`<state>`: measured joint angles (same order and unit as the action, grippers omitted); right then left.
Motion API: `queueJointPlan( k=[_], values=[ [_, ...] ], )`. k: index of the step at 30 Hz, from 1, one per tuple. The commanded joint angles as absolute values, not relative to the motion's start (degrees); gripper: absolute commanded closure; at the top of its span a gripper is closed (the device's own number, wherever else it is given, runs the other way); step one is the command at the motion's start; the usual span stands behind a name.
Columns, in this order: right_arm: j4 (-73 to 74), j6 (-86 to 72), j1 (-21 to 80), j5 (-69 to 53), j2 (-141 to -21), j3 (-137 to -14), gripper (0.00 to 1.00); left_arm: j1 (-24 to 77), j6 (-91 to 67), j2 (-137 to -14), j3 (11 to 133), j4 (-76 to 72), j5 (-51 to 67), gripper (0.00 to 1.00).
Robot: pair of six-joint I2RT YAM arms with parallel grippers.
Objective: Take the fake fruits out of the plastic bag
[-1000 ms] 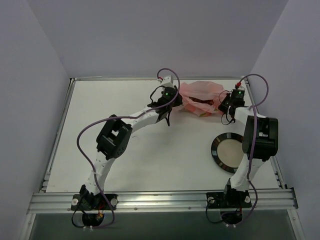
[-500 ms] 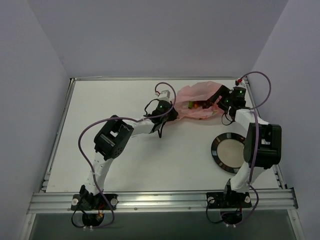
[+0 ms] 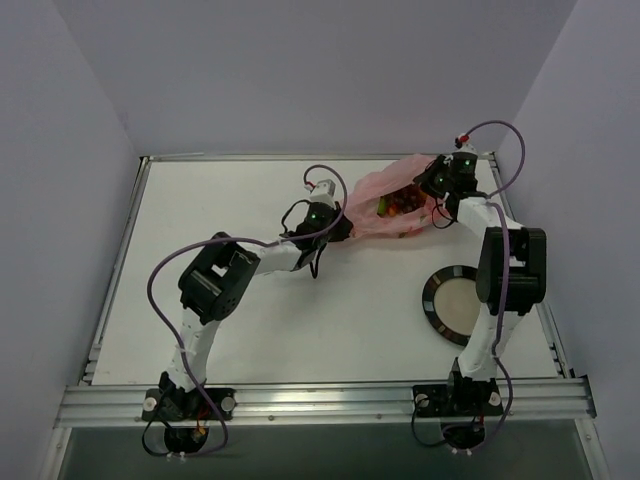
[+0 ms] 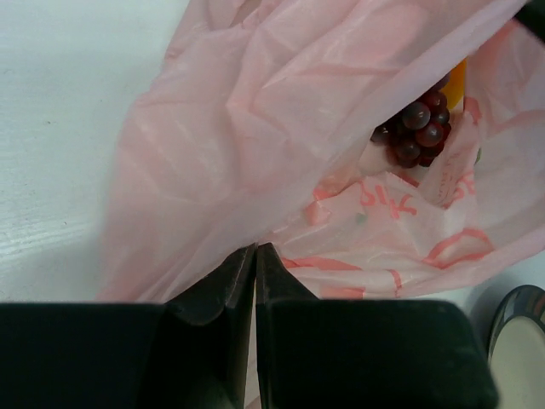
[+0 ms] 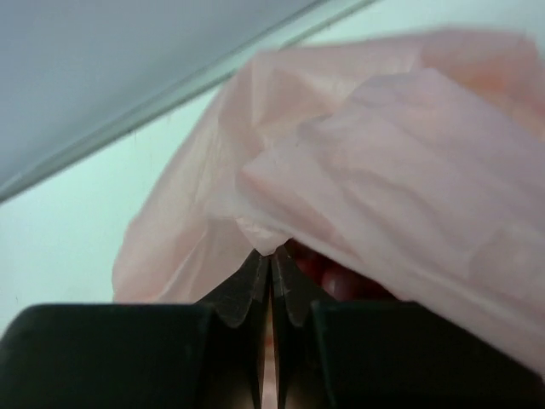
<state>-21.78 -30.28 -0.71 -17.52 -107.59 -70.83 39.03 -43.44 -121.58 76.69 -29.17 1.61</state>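
Note:
The pink plastic bag [image 3: 385, 192] lies at the back right of the table, stretched between both grippers. My left gripper [image 3: 340, 224] is shut on the bag's left edge [image 4: 247, 170]. My right gripper [image 3: 428, 183] is shut on the bag's right edge [image 5: 358, 145] and holds it raised. Inside the open bag a dark purple grape bunch [image 4: 419, 128] shows, with a bit of the orange-yellow fruit [image 4: 457, 81] behind it. From above, a green fruit [image 3: 381, 209] and dark grapes [image 3: 405, 203] show in the bag's mouth.
A round black-rimmed plate [image 3: 455, 304] lies on the table at the right, near the right arm; its rim also shows in the left wrist view [image 4: 519, 328]. The table's back rail runs just behind the bag.
The bag has been pulled open and stretched wider. My left gripper moved down and toward the front with its edge; my right gripper moved up and back with its edge. Fruits now show inside.

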Motion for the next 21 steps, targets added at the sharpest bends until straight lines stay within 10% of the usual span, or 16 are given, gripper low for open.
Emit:
queueJointPlan(
  k=[1, 9, 16, 21],
  values=[
    [-23.8, -31.6, -2.5, -20.5, -112.9, -80.1, 1.00, 38.5, -42.1, -118.3, 76.3, -32.9, 2.0, 0.98],
    [-24.6, -32.3, -2.2, -22.9, -118.4, -89.2, 1.00, 37.8, -44.4, -119.3, 75.8, -35.9, 6.8, 0.98],
    [-18.6, -20.3, 1.1, -19.0, -103.6, -75.4, 0.42, 37.6, -44.7, -119.1, 76.9, -36.7, 7.6, 0.98],
    [-16.6, -17.8, 3.2, -14.9, -94.9, -65.4, 0.51, 37.7, -44.8, -118.8, 78.5, -35.9, 7.7, 0.98]
  ],
)
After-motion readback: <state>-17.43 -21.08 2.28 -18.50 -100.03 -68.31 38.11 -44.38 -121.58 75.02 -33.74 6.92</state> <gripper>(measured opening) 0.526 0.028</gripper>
